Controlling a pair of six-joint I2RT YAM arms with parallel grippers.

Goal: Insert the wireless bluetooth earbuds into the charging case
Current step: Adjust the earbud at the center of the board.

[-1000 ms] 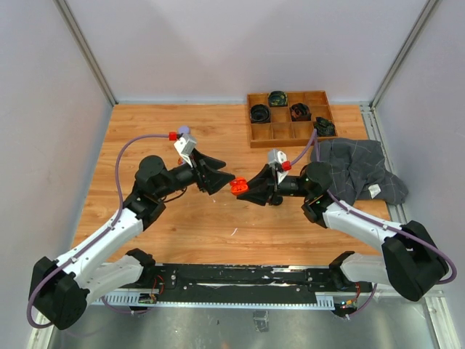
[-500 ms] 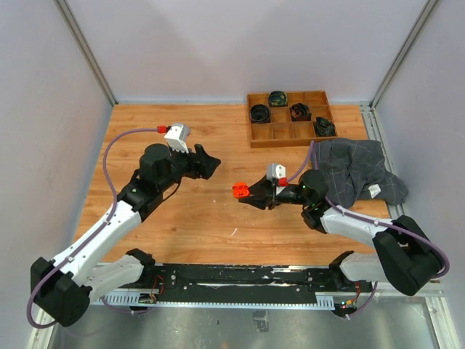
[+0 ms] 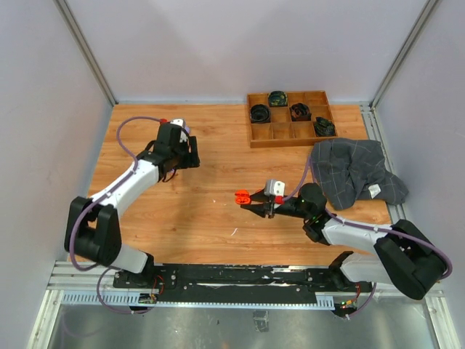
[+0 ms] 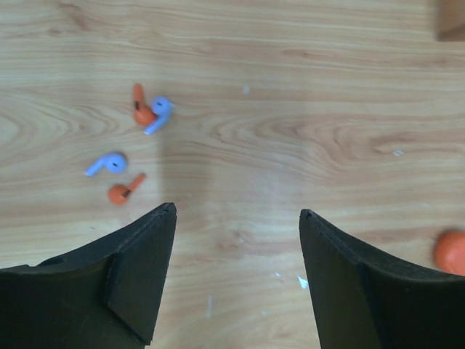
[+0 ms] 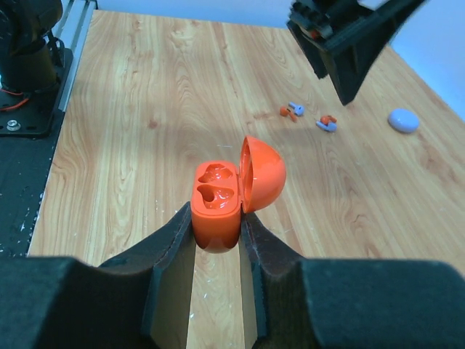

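Note:
My right gripper (image 5: 216, 219) is shut on the base of an orange charging case (image 5: 216, 198), seen from above as a small orange case (image 3: 242, 195) just above mid-table. Its lid (image 5: 263, 174) stands open and both sockets are empty. Two orange earbuds (image 4: 142, 113) (image 4: 123, 192) and two lilac earbuds (image 4: 159, 114) (image 4: 107, 163) lie loose on the wood, ahead of and left of my left gripper (image 4: 238, 218). That gripper is open, holds nothing and hovers over bare wood to the left of mid-table.
A wooden tray (image 3: 282, 133) with dark cases in its compartments stands at the back right. A grey checked cloth (image 3: 356, 174) lies at the right. A closed lilac case (image 5: 402, 120) rests beyond the earbuds. An orange round shape (image 4: 450, 251) shows at the left wrist view's right edge.
The left arm swung away from the orange case to the left of mid-table. The right gripper carried the case slightly nearer and lower, still shut on it.

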